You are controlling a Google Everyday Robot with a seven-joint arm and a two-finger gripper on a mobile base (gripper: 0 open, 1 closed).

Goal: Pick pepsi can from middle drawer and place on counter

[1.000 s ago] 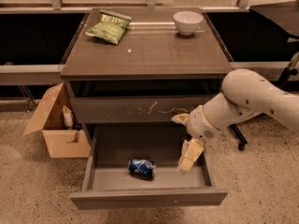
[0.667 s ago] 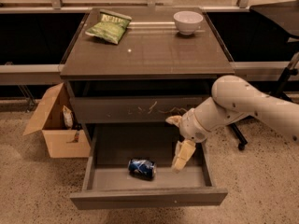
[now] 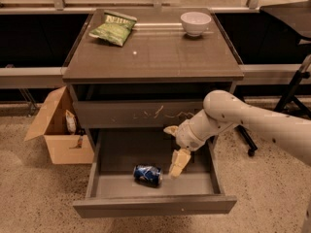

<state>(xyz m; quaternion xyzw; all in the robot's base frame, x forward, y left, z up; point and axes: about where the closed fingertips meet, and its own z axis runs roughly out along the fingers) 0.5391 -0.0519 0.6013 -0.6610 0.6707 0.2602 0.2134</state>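
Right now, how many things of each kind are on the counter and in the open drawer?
Pepsi can: 1, in the middle drawer
Green chip bag: 1, on the counter
White bowl: 1, on the counter
Total: 3
The gripper hangs open over the drawer, just right of the can.

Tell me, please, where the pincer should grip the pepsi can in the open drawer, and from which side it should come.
Grip the pepsi can across its round body at mid-length, coming from above. It lies on its side on the floor of the middle drawer, and the drawer walls would likely hinder a sideways approach. The open pincer hangs beside it.
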